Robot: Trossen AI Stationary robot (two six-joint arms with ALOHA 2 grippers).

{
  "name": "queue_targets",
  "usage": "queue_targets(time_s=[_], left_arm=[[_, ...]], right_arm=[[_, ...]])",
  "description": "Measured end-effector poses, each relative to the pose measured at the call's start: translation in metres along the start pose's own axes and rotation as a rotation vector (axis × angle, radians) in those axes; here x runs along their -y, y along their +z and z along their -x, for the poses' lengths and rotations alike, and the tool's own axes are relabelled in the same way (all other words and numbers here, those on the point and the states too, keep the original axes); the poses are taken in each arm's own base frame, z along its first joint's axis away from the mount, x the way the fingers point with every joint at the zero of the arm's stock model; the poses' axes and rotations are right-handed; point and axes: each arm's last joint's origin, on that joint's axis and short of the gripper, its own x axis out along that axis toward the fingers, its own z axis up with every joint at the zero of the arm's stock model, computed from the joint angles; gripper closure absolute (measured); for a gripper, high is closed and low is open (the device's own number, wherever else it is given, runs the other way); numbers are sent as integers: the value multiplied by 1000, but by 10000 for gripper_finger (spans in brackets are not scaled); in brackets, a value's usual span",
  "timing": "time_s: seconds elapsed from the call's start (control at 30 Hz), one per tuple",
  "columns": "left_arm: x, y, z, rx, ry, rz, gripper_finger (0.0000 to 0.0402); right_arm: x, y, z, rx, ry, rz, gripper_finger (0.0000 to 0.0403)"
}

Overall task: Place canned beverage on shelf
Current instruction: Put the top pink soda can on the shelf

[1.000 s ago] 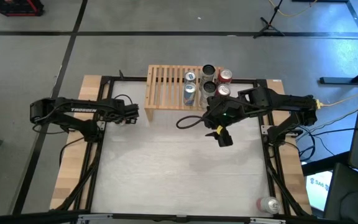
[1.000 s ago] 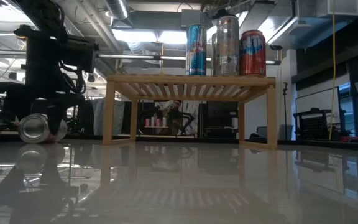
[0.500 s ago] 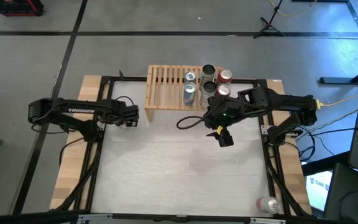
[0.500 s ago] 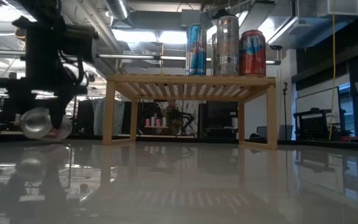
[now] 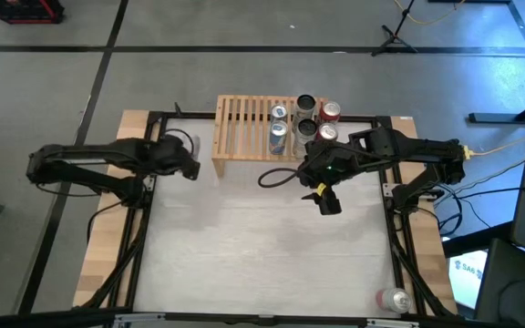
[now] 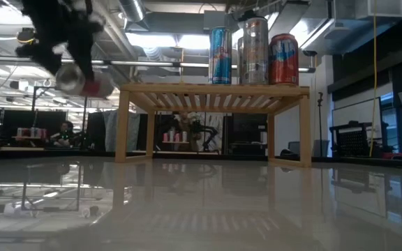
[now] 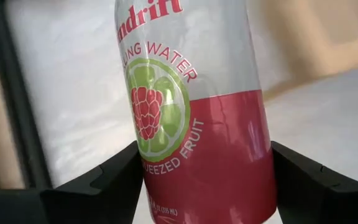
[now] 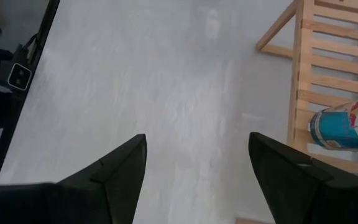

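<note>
A silver-and-red sparkling-water can is up in the air left of the shelf, and my left gripper is shut on it; in the low view the can hangs tilted at about the height of the shelf top. The shelf is a low light-wood slatted rack at the table's far edge, resting on its side legs. Several cans stand upright on its right part. My right gripper hovers open in front of the shelf's right end, with nothing between its fingers. My left gripper pinches the can's red lower half between its two fingers, one on each side of the round wall. The fingers slant down from the table's left side and lie across the can. The can is lifted clear of the table and tilted.
One more can lies at the table's near right corner. A black cable loops beside my right arm. The shelf's left slats are bare. The white tabletop spreads out in front of the shelf.
My left gripper has gone up with the can, its wrist turning as it rose. The can, low by the table a second ago, now hangs clear at shelf-top height, more tilted. Most of the rise came in the last half second.
</note>
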Motion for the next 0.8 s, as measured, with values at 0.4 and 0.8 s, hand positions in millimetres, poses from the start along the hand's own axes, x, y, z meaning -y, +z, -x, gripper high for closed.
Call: queue_targets(time_s=[0.4, 0.8], left_arm=[[18, 3, 66, 169, -266, -280, 131], [51, -20, 107, 438, -622, -554, 132]], right_arm=[[1, 13, 1, 133, -1, -227, 130], [8, 65, -24, 540, 44, -475, 130]])
